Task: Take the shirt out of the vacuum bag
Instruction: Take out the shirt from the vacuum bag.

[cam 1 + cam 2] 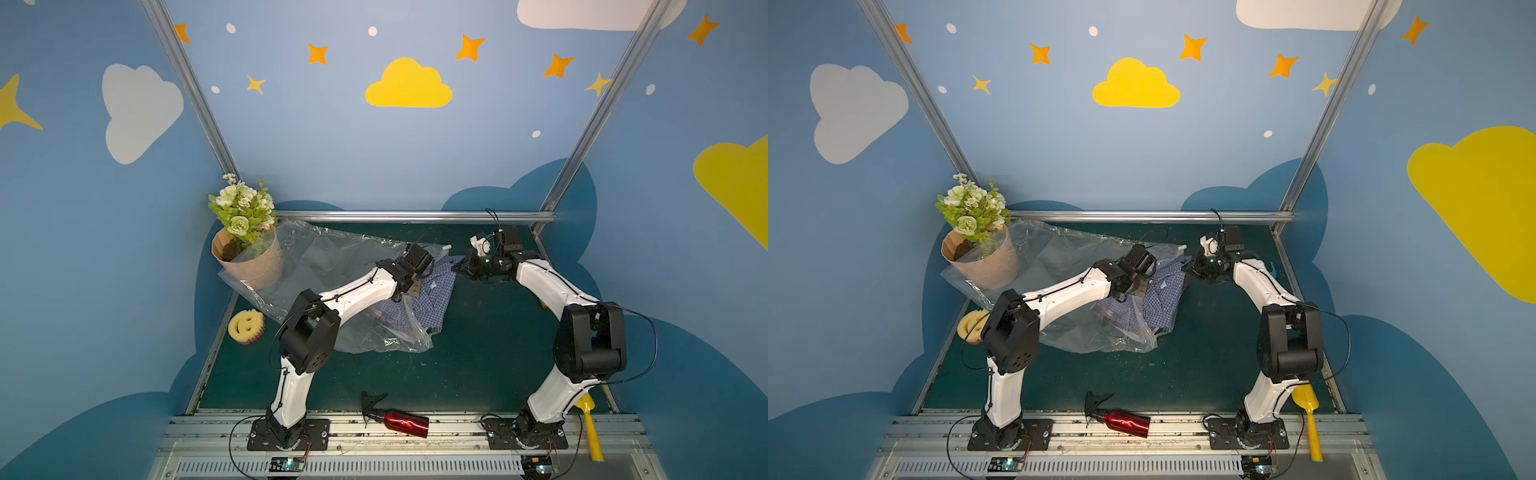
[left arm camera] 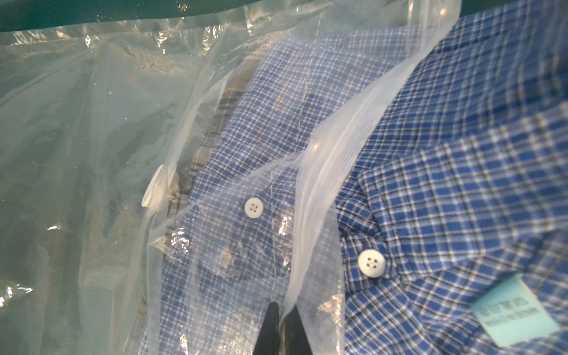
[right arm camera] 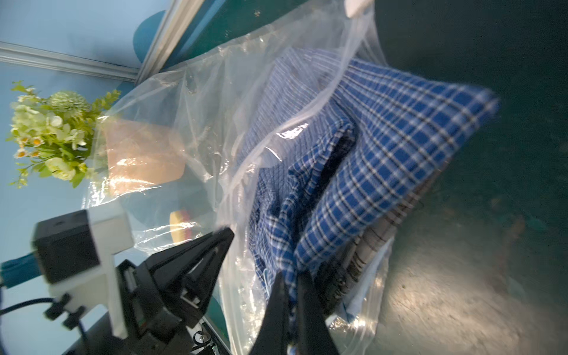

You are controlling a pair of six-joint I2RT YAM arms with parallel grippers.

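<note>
The left gripper (image 2: 284, 307) has its jaws pressed together on the zip-seal edge of the vacuum bag (image 1: 316, 266), at the bag's open mouth. The right gripper (image 3: 291, 276) pinches a fold of the blue checked shirt (image 1: 436, 291), which lies partly inside the bag and partly out of its mouth. A flower pot (image 1: 253, 262) stands at the bag's far end.

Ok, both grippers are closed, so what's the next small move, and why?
Probably draw the right gripper away from the vacuum bag, toward its own side. It is shut on the shirt, which lies partly out of the bag's mouth, while the left gripper pinches the zip edge and can anchor the bag.
</note>
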